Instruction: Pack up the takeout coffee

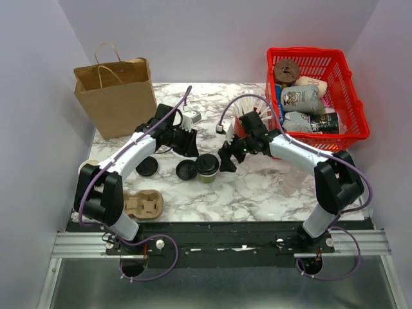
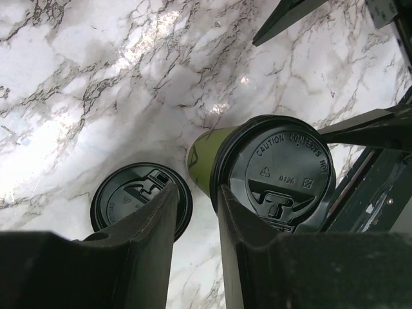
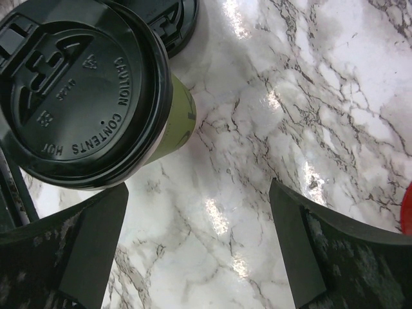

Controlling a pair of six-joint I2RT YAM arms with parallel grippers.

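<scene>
Jaws, left: 1 pair, mine, narrowly apart, empty, hanging over the takeout coffee (image 2: 277, 170) and the nearer loose lid (image 2: 138, 203).
Jaws, right: 1 pair, spread wide, empty, just beside the coffee, not touching it.
Takeout coffee: 1, green cup, black lid on, upright on the counter (image 1: 257, 187) between my two arms.
Loose black lids: 2, flat, to its left.
Cup carrier (image 1: 143, 205): 1, near edge.
Paper bag (image 1: 116, 96): 1, far left.
Red basket (image 1: 315, 96): 1, far right.
</scene>
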